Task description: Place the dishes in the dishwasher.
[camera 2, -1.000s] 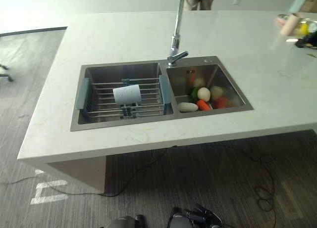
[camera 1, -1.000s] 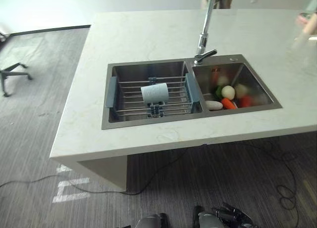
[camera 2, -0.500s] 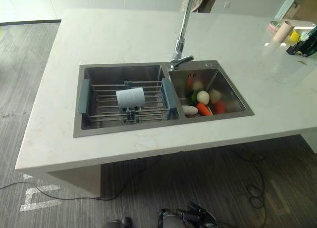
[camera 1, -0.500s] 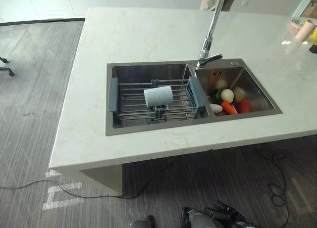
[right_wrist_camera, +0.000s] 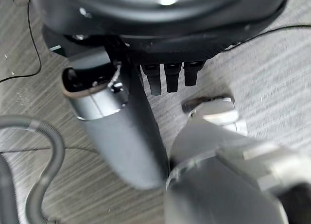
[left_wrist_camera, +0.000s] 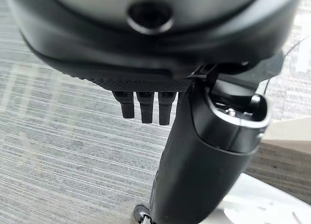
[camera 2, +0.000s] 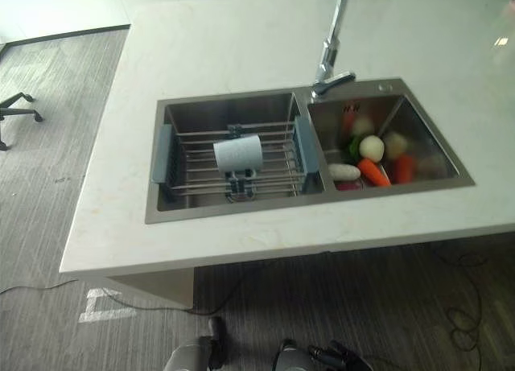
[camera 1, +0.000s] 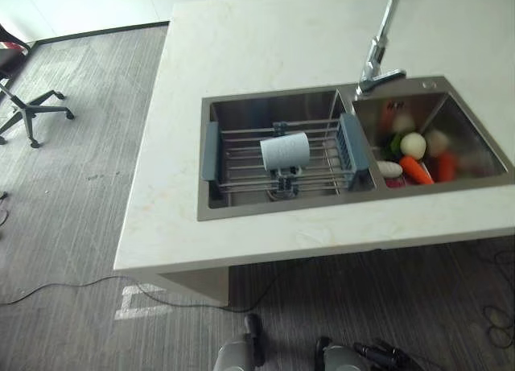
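Note:
A pale blue cup (camera 1: 285, 150) lies on its side on a wire rack (camera 1: 241, 146) with grey-blue ends, set in the left basin of a steel double sink (camera 1: 211, 212). Both hands hang low over the striped grey floor, well short of the counter. My left hand (left_wrist_camera: 204, 151) has its fingers straight and its thumb out, and holds nothing. My right hand (right_wrist_camera: 112, 127) is the same, fingers straight and empty.
The sink sits in a pale stone island counter (camera 1: 257, 49). A tall tap (camera 1: 380, 45) stands between the basins. The right basin holds vegetables (camera 1: 414, 146), among them a carrot (camera 1: 417, 170). An office chair base (camera 1: 24, 105) stands on the floor at the left.
The camera has shifted, so the island and sink now sit further right in the picture. The cup stays on the rack where it was.

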